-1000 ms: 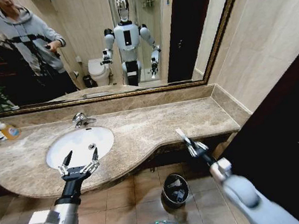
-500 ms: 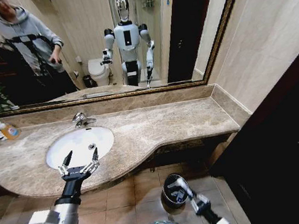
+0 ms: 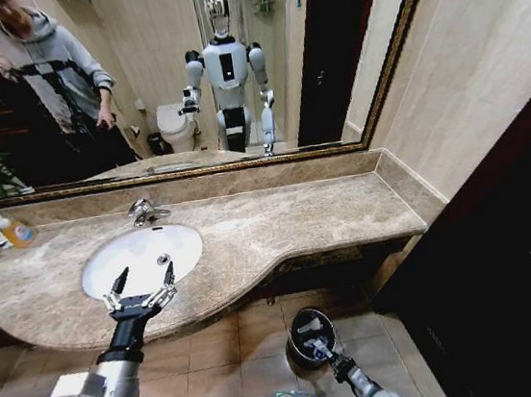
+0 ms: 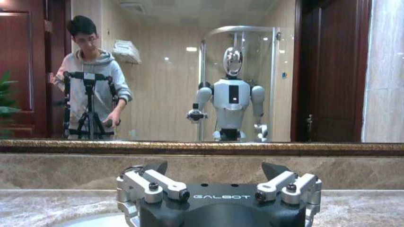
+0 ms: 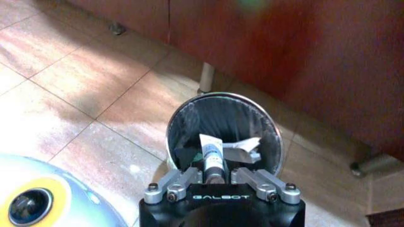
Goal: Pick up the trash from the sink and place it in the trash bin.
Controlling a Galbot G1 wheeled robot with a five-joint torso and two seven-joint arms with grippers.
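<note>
The white oval sink (image 3: 128,259) lies in the brown marble counter, and I see no trash in its bowl. My left gripper (image 3: 139,291) hovers open over the sink's front rim; the left wrist view shows its fingers (image 4: 154,182) spread wide with nothing between them. On the floor below the counter stands the round black trash bin (image 3: 292,346). Just above its opening, my right gripper (image 5: 213,176) is shut on a small white tube (image 5: 211,153). The bin (image 5: 221,96) holds crumpled white paper (image 5: 243,147) and other bits.
A chrome faucet (image 3: 142,212) stands behind the sink. A bottle of orange liquid (image 3: 15,232) sits at the counter's far left. The mirror (image 3: 182,73) shows me and a person with a tripod. A dark cabinet (image 3: 508,275) stands to the right of the bin.
My right arm has dropped from counter height down to the trash bin, with the white tube in its gripper. The left arm has not moved.
</note>
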